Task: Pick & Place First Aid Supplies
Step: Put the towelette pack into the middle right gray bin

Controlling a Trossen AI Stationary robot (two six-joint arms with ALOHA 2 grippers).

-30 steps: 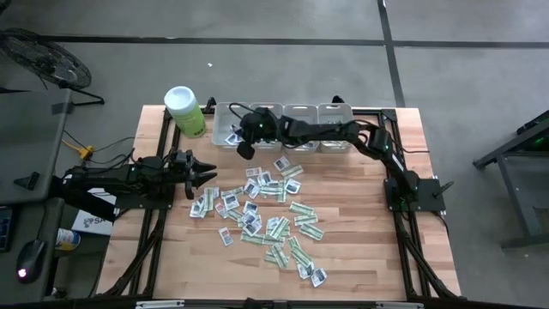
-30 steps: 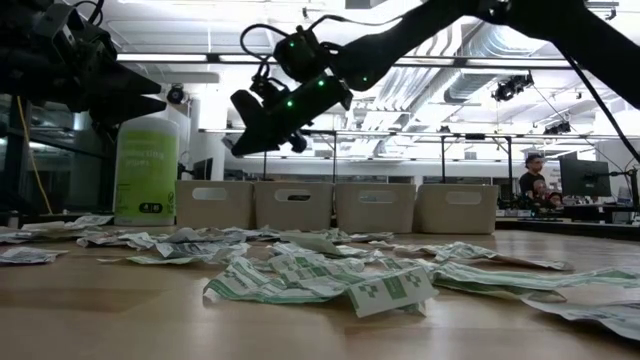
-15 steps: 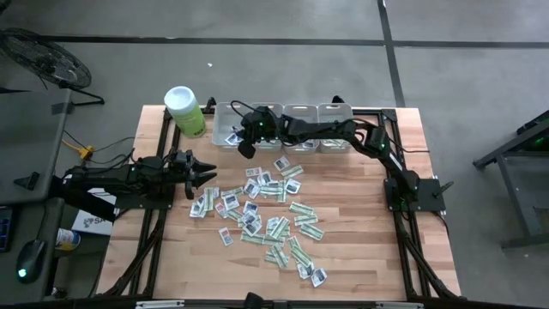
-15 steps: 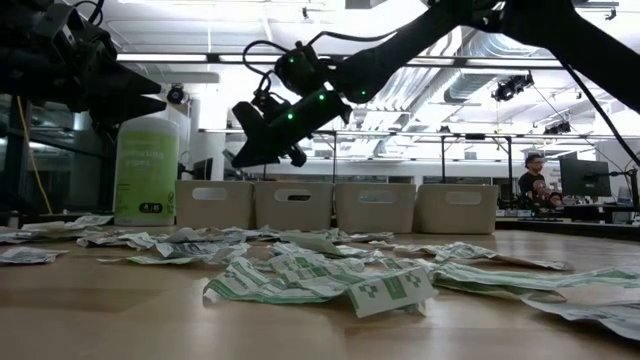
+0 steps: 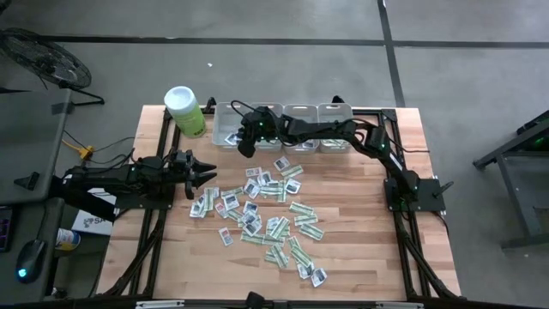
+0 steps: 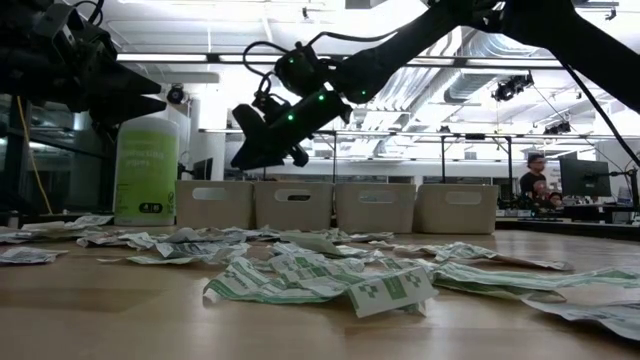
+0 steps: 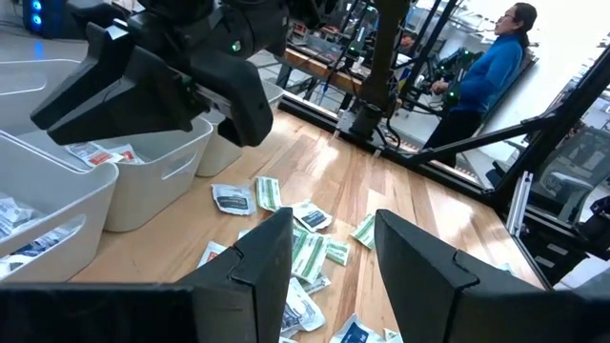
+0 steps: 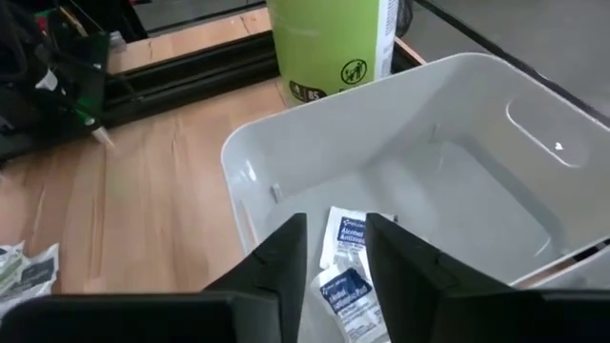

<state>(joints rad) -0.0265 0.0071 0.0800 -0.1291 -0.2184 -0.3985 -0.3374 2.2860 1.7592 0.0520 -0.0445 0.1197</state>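
Pale butcher-block wood formed the table [image 5: 360, 257], with dozens of small flat first aid packets [image 5: 262, 215] scattered across its middle, some squarish white ones with dark prints and some longer green-and-white strips [image 6: 290, 280]. Along the far edge stood a row of four grey plastic bins [image 6: 375, 207], and beside them a lime-green canister [image 5: 184, 112] with a white lid.

The right gripper [image 5: 244, 142] reached over the bin at the canister end of the row [image 8: 457, 143], hanging above it without touching. In the right wrist view its two dark fingers [image 8: 286, 257] stood slightly apart, and between them showed white packets with blue print [image 8: 345, 276] over the floor of that bin; whether the fingers still touched one of them could not be told.

The left gripper [image 5: 202, 174] hovered over the table's left side, near the edge of the scattered pile, its fingers [image 7: 262, 257] spread and empty.

A person in a blue top [image 7: 486, 71] stood in the room beyond the table.
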